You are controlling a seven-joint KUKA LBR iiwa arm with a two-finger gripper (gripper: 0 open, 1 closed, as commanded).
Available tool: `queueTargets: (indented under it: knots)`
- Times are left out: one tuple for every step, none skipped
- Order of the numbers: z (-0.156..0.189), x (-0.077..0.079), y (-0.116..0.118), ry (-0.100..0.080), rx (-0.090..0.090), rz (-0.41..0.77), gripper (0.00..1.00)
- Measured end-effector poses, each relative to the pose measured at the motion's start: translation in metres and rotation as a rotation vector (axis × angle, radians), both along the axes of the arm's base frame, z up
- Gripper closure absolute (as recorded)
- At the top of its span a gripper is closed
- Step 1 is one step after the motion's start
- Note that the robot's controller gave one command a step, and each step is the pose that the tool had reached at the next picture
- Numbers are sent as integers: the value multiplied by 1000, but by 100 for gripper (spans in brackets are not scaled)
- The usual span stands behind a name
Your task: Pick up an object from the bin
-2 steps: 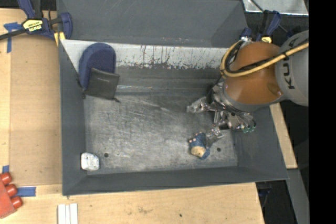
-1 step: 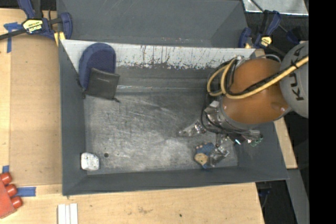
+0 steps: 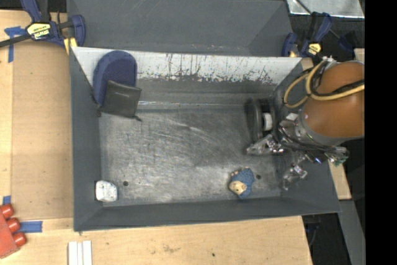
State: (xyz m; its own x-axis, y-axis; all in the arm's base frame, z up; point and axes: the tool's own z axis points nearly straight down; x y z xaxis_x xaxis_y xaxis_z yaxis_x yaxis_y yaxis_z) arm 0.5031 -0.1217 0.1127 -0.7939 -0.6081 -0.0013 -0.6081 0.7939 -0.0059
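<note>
My gripper [image 3: 276, 161] is low at the bin's right end, open, with nothing between its two metal fingers. A small blue and tan lump [image 3: 240, 183] lies on the floor near the front wall, just left of and below the fingers, apart from them. A black round thing with a white part [image 3: 255, 118] stands on edge just behind the gripper, close to its left finger; I cannot tell whether they touch.
A blue rounded thing with a dark grey block [image 3: 116, 87] leans in the back left corner. A small white lump [image 3: 105, 191] lies in the front left corner. The arm's orange cover hangs over the right wall.
</note>
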Motion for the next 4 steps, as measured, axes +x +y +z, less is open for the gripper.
queueTargets:
  knots:
    - [-39, -13, 31, -11, 0, 354, 0]
    - [-39, -13, 57, -9, -2, 647, 0]
    - [-39, -13, 60, -11, 1, 646, 100]
    - [1, -12, 60, 1, 1, 645, 100]
